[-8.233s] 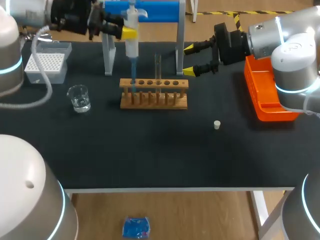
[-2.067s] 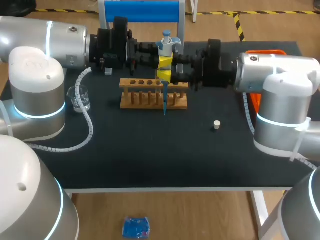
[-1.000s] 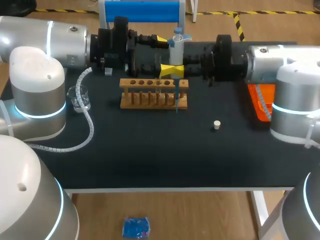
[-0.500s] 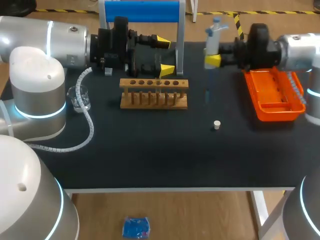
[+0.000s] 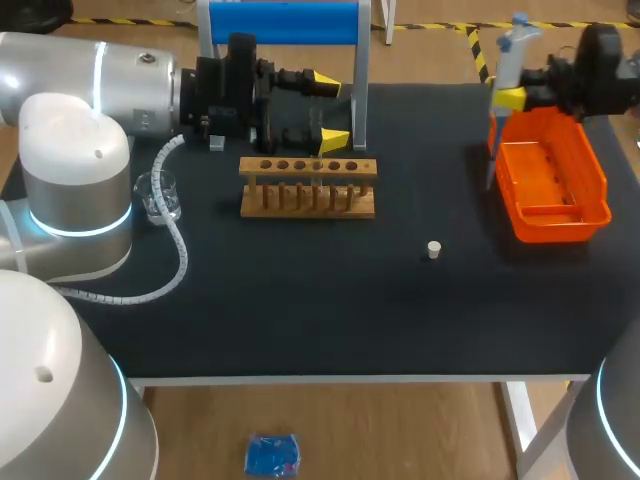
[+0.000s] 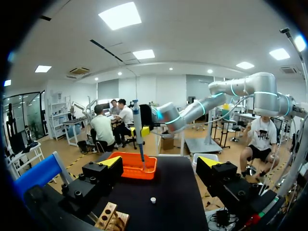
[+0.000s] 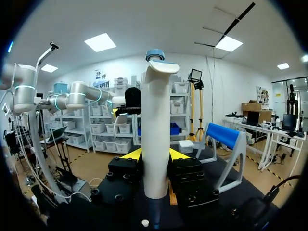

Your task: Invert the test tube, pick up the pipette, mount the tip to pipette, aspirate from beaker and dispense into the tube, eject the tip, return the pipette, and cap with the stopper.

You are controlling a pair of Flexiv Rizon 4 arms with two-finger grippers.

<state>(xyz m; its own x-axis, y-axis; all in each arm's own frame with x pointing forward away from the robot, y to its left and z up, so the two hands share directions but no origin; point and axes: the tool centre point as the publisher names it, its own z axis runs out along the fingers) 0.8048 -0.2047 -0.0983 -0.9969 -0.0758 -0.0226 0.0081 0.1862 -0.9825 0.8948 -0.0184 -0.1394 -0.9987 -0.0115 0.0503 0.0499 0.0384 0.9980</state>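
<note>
My right gripper point(image 5: 509, 97) is shut on the white pipette point(image 5: 512, 50) with a blue cap, held upright. Its blue tip point(image 5: 490, 165) hangs at the left end of the orange tray point(image 5: 585, 215). In the right wrist view the pipette point(image 7: 156, 130) stands between the yellow fingertips point(image 7: 133, 154). My left gripper point(image 5: 330, 108) is open and empty, just behind the wooden rack point(image 5: 308, 187), where a clear tube point(image 5: 318, 168) shows faintly. The beaker point(image 5: 157, 196) sits left of the rack. The white stopper point(image 5: 434, 249) lies on the mat to the rack's right.
A blue-topped stand point(image 5: 285, 22) rises behind the rack. In the left wrist view the pipette point(image 6: 138, 127) hangs over the orange tray point(image 6: 127, 168), with the stopper point(image 6: 153, 199) ahead of the open gripper point(image 6: 161, 163) and the rack point(image 6: 113, 219) under it.
My right arm has carried the pipette to the right, from above the rack to the orange tray's left end. The left arm has moved lower and opened.
</note>
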